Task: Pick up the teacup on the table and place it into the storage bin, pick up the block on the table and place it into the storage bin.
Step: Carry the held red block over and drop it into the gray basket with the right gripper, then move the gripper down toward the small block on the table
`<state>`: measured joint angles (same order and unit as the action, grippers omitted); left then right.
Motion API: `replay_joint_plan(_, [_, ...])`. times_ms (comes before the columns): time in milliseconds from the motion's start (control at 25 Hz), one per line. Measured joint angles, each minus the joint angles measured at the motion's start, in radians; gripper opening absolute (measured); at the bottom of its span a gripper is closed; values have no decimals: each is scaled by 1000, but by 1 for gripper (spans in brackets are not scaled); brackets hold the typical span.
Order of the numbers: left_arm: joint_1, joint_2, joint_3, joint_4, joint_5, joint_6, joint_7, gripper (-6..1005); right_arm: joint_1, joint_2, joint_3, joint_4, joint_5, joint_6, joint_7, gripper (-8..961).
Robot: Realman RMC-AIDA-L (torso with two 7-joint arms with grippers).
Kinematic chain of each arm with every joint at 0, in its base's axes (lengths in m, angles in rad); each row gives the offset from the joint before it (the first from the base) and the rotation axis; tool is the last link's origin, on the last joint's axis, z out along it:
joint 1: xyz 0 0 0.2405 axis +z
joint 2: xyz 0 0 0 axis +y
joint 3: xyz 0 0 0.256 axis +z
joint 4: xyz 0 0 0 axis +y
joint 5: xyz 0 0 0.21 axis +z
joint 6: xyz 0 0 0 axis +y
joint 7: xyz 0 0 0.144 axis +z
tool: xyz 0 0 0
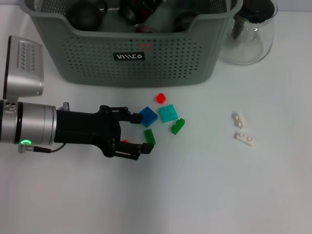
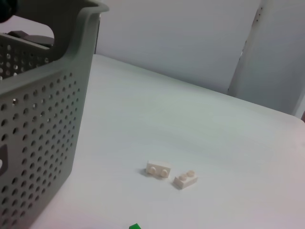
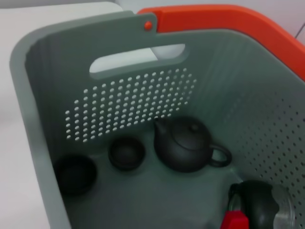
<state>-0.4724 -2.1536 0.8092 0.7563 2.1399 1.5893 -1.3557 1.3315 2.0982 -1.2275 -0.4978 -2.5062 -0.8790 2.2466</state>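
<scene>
The grey-green storage bin stands at the back of the table. The right wrist view looks down into the storage bin, where two black teacups and a black teapot lie; my right gripper holds a red block over it. My left gripper hovers low over the table in front of the bin, open, its fingertips beside the blue block and a green block. A small red piece shows between its fingers.
A cyan block, a red block and a second green block lie close together. Two white blocks lie to the right, also seen as white blocks. A glass pitcher stands right of the bin.
</scene>
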Motion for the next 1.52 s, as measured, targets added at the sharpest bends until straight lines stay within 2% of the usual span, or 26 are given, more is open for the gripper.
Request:
replay_joint_plan(200, [2, -1, 1, 0, 0, 7, 0, 846, -10, -2, -1, -16, -29, -4, 17, 107])
replay_joint_plan(480, [2, -2, -1, -2, 0, 13, 0, 846, -50, 0, 0, -65, -31, -6, 15, 386])
replay_joint_plan(600, [2, -3, -1, -1, 0, 25, 0, 846, -107, 0, 4, -184, 2, -79, 15, 511])
replay_joint_plan(840, [1, 0, -4, 1, 0, 45, 4, 847, -296, -13, 26, -602, 196, -389, 6, 796])
replay_joint_plan(920, [1, 0, -6, 1, 0, 47, 6, 847, -366, -17, 43, -728, 262, -508, -4, 812])
replay_joint_plan(960, [1, 0, -6, 1, 0, 48, 7, 847, -423, -24, 60, -822, 319, -616, -17, 819])
replay_joint_plan(1000, [1, 0, -7, 2, 0, 47, 7, 847, -423, -24, 60, -822, 319, -616, -17, 827])
replay_joint_plan(1040, [1, 0, -7, 2, 0, 48, 8, 847, -474, -33, 78, -882, 365, -718, -27, 835])
replay_joint_plan(1080, [1, 0, -7, 3, 0, 48, 8, 847, -474, -33, 78, -882, 365, -718, -27, 834])
replay_joint_plan(1240, [0, 0, -8, 10, 0, 49, 8, 847, -550, -51, 127, -893, 465, -948, -69, 832])
replay_joint_plan(1360, [0, 0, -9, 12, -1, 49, 8, 846, -590, -62, 152, -862, 455, -1078, -81, 830])
replay_joint_plan(1400, [1, 0, -10, 12, -2, 49, 8, 846, -617, -79, 131, -842, 410, -1101, -74, 829])
replay_joint_plan(1520, [2, 0, -10, 12, -5, 49, 9, 846, -636, -90, 113, -808, 326, -1097, -63, 827])
